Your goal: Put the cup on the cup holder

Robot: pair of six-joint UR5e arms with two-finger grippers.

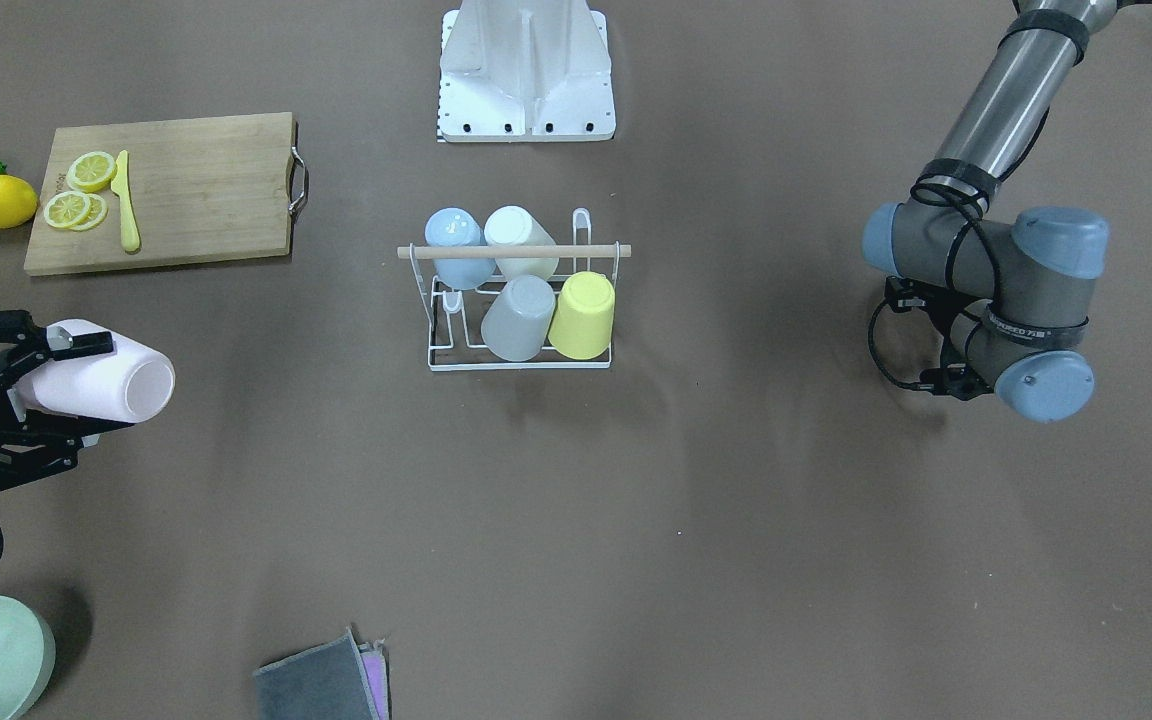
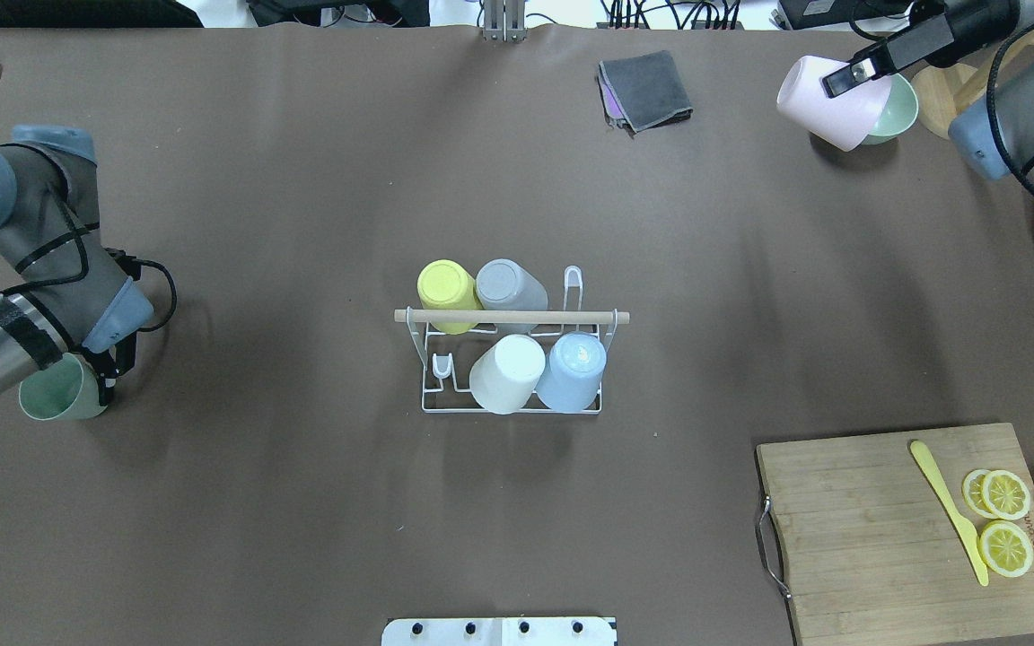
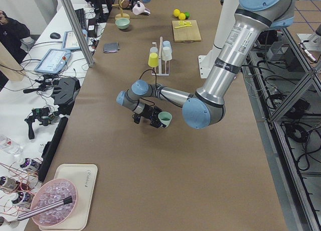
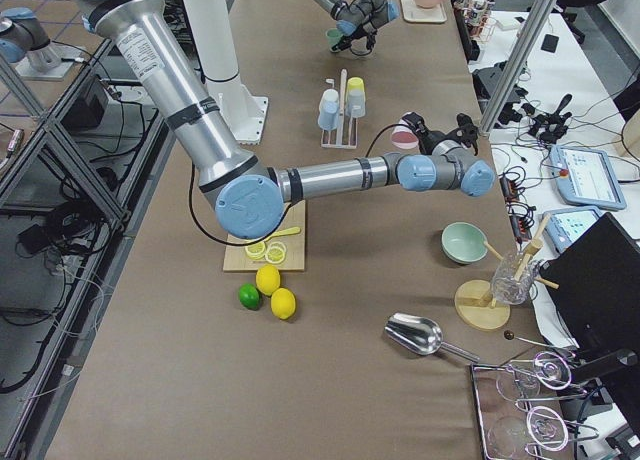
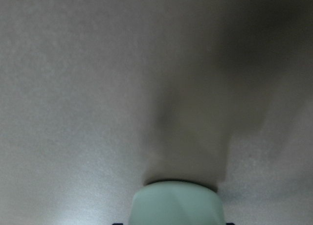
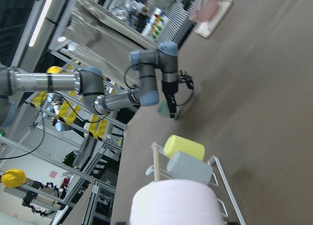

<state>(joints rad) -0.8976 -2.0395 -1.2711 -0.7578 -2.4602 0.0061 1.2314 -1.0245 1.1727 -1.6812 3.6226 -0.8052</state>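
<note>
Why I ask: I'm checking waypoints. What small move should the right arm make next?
Probably carry the pink cup sideways toward the cup holder. The right gripper is shut on it, well off to the rack's side, and the free prong beside the grey cup is on that side. The left gripper holds a green cup, also away from the rack.
</note>
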